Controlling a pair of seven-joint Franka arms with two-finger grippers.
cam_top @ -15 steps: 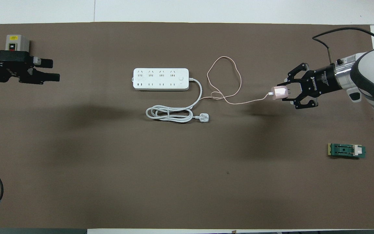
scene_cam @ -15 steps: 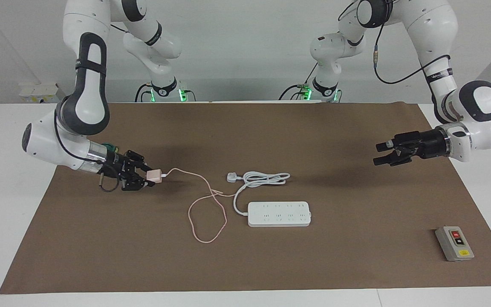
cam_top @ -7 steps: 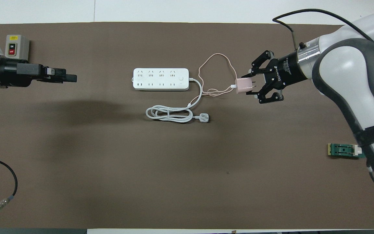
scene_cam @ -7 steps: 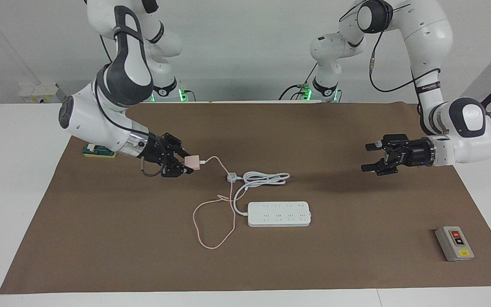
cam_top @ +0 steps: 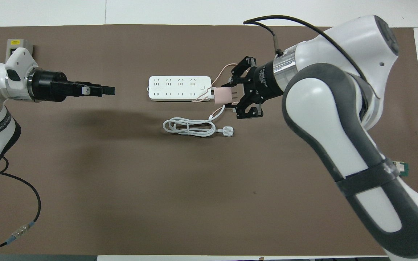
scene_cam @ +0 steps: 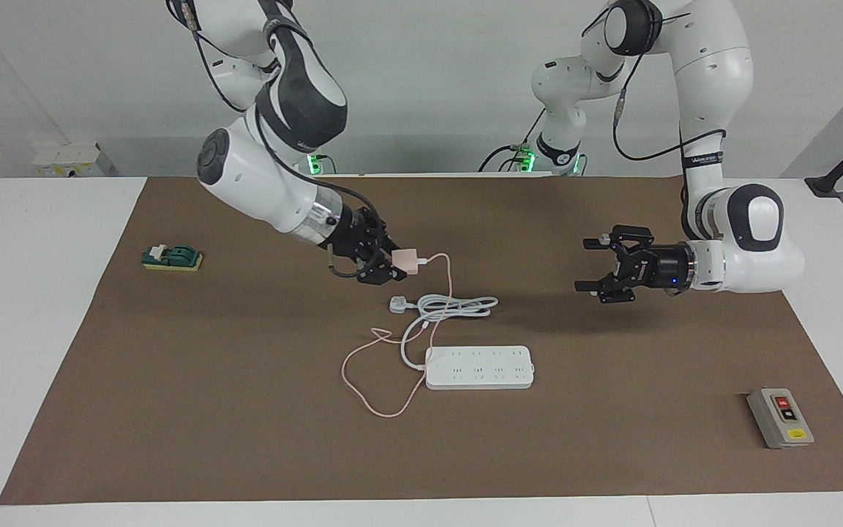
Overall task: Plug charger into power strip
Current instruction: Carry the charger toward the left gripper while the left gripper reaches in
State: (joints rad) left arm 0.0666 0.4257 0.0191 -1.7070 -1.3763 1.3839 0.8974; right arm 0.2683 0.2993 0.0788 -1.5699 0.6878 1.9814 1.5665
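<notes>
My right gripper is shut on the small pink charger, held in the air over the white plug and the cord end of the power strip. The charger's thin pink cable hangs down and loops on the mat beside the strip. The strip lies flat in the middle of the mat with its sockets facing up. My left gripper hovers open and holds nothing, toward the left arm's end of the strip.
The strip's thick white cord lies coiled nearer to the robots, ending in a white plug. A grey button box sits at the left arm's end. A green block lies at the right arm's end.
The right arm has carried the charger from its end of the mat toward the strip, dragging the pink cable along. The left gripper has also moved in toward the middle.
</notes>
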